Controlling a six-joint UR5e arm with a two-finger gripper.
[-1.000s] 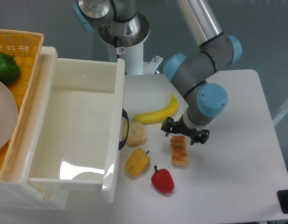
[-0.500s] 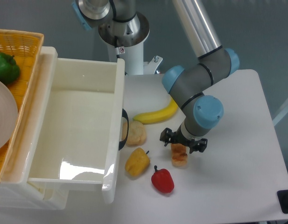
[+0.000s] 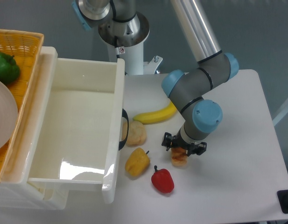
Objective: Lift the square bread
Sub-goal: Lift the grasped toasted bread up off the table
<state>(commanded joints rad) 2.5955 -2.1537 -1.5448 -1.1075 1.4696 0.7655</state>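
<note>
nearest the camera on the white table (image 3: 237,177) sits the red pepper (image 3: 163,180), and just left and a little further back the lumpy yellow pepper (image 3: 136,161). right behind the red pepper lies the square bread (image 3: 179,158), near the middle of the table and resting flat on it; only its lower end shows, golden-orange and toasted, because the gripper (image 3: 184,145) sits right over its upper half. the black fingers stand on either side of the bread, close against it, but from this angle i cannot tell whether they have clamped on it or are a shade apart from its sides

as for progress, the approach and descent look done: the gripper is down at the bread and straddling it. what is left, as i judge it, is to confirm the squeeze and lift, since the bread is not yet off the table

the bread's long axis runs roughly toward and away from the camera, with its near end pointing at the front table edge, tipped only slightly. the fingers appear to span its short width, which seems the sensible grip

further back are the pale bread roll (image 3: 135,133) beside the tub's black handle, then the banana (image 3: 155,115), partly behind the arm. left of these stands the big white plastic tub (image 3: 73,126), and beyond it a wicker basket (image 3: 20,42) holding a green pepper (image 3: 5,67)
</note>
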